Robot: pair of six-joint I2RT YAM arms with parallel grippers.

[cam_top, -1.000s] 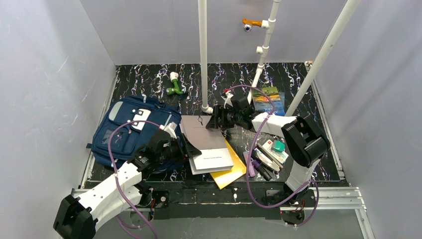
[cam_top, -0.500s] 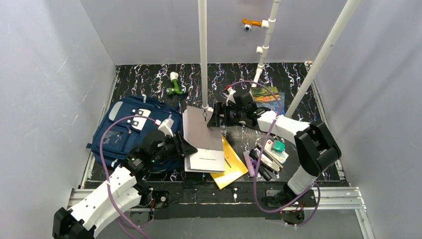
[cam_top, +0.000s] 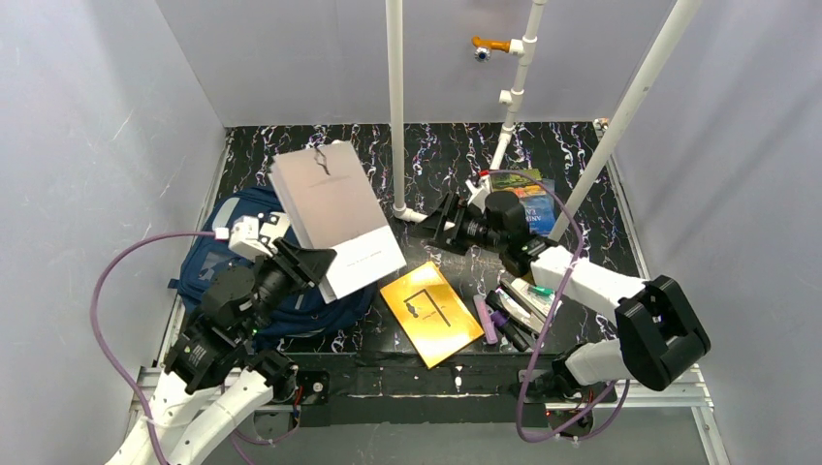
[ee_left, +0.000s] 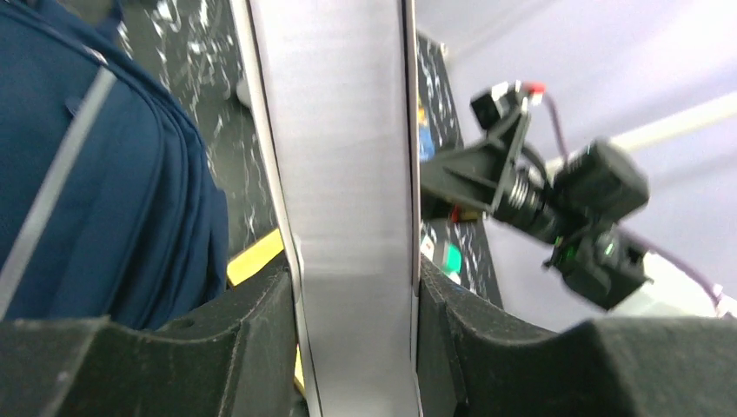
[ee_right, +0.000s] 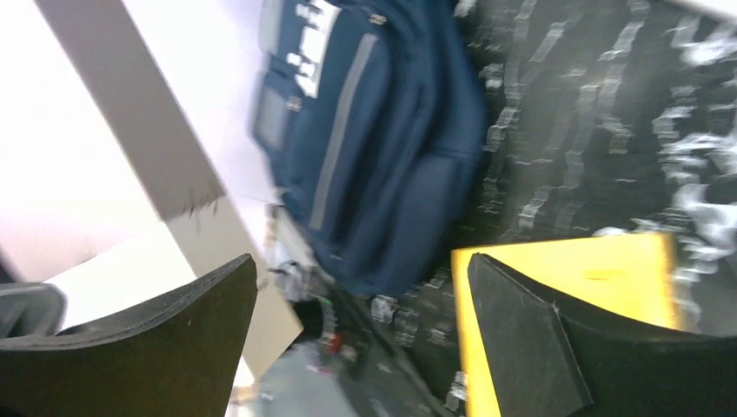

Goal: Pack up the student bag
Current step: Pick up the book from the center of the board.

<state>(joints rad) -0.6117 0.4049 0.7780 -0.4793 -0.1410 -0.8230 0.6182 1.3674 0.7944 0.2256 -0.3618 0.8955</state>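
Jaws of the left end effector [cam_top: 312, 263] are partly closed, clamped on the near edge of a grey-covered book [cam_top: 334, 208]. The left wrist view shows the book's edge pinched squarely between both fingers. The book is lifted off the bench [cam_top: 582, 155] and tilted, and its far end reaches over the back of the student bag [cam_top: 201, 260]. The bag lies flat on the left side of the bench with its front panel facing up, directly beneath and behind the raised book.

The right end effector [cam_top: 438, 221] has its jaws spread wide and holds nothing. It hovers over the middle of the bench, near the foot of a white pipe [cam_top: 395, 107].

Farther out, a yellow booklet [cam_top: 431, 312] lies flat on the bench just right of the bag. A cluster of pens and small stationery [cam_top: 509, 310] sits to the right of it, and a book with a colourful cover [cam_top: 538, 199] lies towards the back right.

By my reading the packing is at an early stage. One book is in the air on its way to the bag, and nothing can be seen inside it. None of the views show whether the bag's main compartment is unzipped. The booklet, the pens and the colourful book all look left to pack.
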